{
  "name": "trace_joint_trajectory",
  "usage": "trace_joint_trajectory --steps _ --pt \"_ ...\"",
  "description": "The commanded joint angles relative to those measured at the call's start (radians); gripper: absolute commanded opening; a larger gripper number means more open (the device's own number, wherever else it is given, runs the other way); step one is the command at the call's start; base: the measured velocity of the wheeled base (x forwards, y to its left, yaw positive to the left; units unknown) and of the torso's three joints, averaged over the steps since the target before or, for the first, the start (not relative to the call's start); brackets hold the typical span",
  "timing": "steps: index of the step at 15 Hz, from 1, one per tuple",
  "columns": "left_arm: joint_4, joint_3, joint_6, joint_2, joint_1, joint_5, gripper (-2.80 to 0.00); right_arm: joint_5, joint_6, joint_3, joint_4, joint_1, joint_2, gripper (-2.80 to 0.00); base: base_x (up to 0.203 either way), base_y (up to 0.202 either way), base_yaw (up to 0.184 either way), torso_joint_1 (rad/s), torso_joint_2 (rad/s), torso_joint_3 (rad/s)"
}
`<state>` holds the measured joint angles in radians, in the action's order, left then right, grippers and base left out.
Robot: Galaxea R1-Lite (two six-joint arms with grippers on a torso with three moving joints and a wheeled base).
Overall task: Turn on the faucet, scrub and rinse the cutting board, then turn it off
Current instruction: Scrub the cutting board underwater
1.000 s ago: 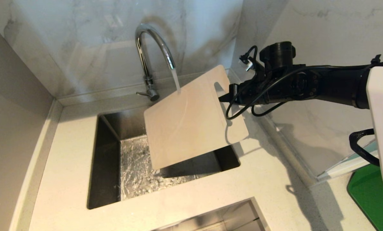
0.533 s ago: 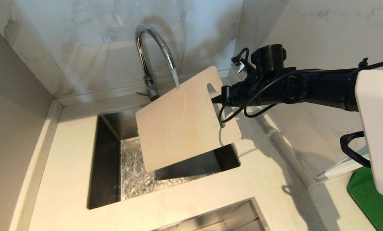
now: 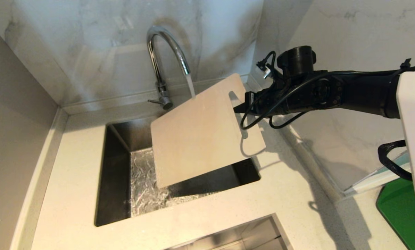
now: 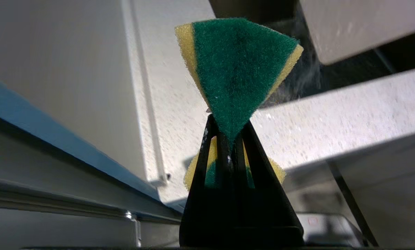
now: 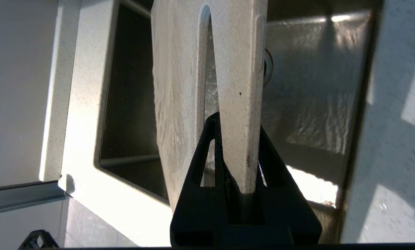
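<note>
One cutting board hangs tilted over the sink, its upper end under the water stream from the single chrome faucet, its lower corner dipping toward the basin, where rippling water lies on the steel floor. The right tool pinches the board's edge beside the handle slot. The left tool, held up above the height of the counter, is pressed together on one green-and-yellow sponge. One green mat lies at far right.
</note>
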<state>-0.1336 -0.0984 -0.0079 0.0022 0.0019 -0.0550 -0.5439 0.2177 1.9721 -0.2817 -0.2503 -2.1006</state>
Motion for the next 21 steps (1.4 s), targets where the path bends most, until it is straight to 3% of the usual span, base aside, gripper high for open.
trace_joint_trajectory --steps 1,10,13,17,21 --pt "-0.037 -0.117 -0.002 0.058 -0.002 -0.055 -2.80 -0.004 0.014 -0.003 -0.019 0.012 0.039 -2.80 0.000 0.000 0.000 0.000 0.00 0.000" --pt "-0.072 -0.605 0.020 0.493 -0.022 -0.114 -2.80 -0.008 0.091 -0.072 -0.112 0.009 0.178 -2.80 0.000 0.000 0.000 0.000 0.00 0.000" --pt "-0.070 -0.673 0.029 0.572 -0.020 -0.118 -2.80 -0.008 0.091 -0.170 -0.123 0.008 0.224 -2.80 0.000 0.000 0.000 0.000 0.00 0.000" --pt "-0.070 -0.678 0.029 0.610 -0.020 -0.117 -2.80 -0.010 0.089 -0.298 -0.122 0.008 0.275 -2.80 0.000 0.000 0.000 0.000 0.00 0.000" --pt "-0.063 -0.680 0.029 0.707 -0.022 -0.105 -2.80 -0.040 0.096 -0.322 -0.123 -0.026 0.309 -2.80 0.000 0.000 0.000 0.000 0.00 0.000"
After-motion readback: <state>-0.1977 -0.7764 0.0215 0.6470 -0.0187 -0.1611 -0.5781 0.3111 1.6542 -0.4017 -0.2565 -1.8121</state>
